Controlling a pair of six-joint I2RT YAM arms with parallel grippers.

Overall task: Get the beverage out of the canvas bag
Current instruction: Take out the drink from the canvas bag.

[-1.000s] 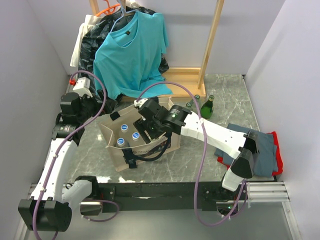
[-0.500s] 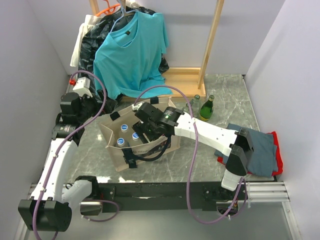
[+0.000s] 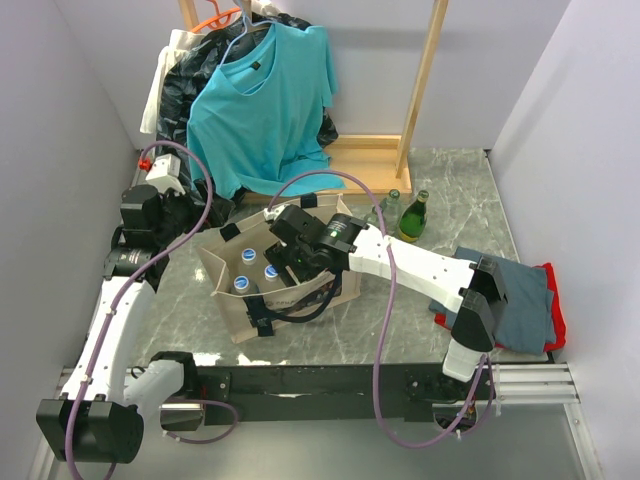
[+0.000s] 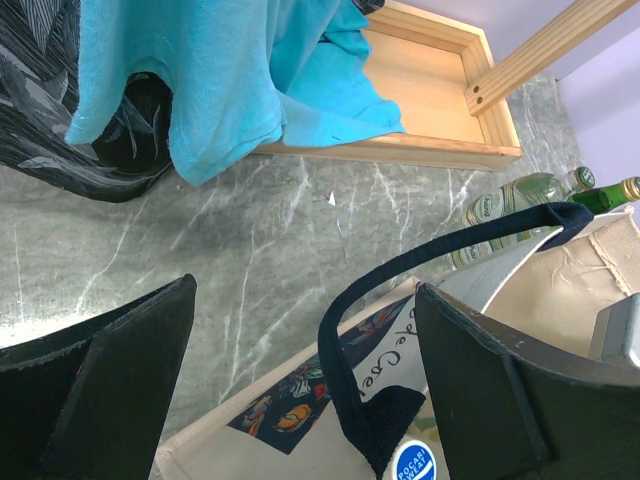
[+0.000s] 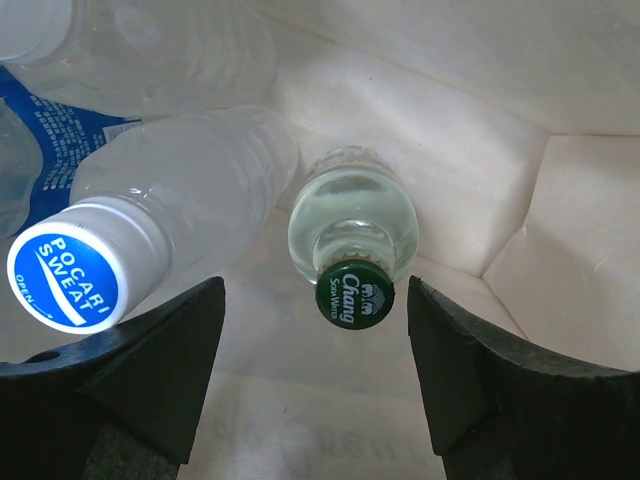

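a: how is the right arm being posed?
b: it is being reached down into the canvas bag (image 3: pixel 232 315), with the right gripper (image 5: pixel 313 290) being held spread either side of a clear rounded bottle (image 5: pixel 352 215), nothing being pinched.
a: and the left gripper (image 4: pixel 305 290)?
b: it is being held spread over the bag's rim, a black woven strap (image 4: pixel 370 425) passing loose between its fingers.
a: any writing?
b: "chang" is being shown on the bottle's green cap, and "pocari sweat" on the blue cap of a ribbed plastic bottle (image 5: pixel 200 180) beside it in the bag.
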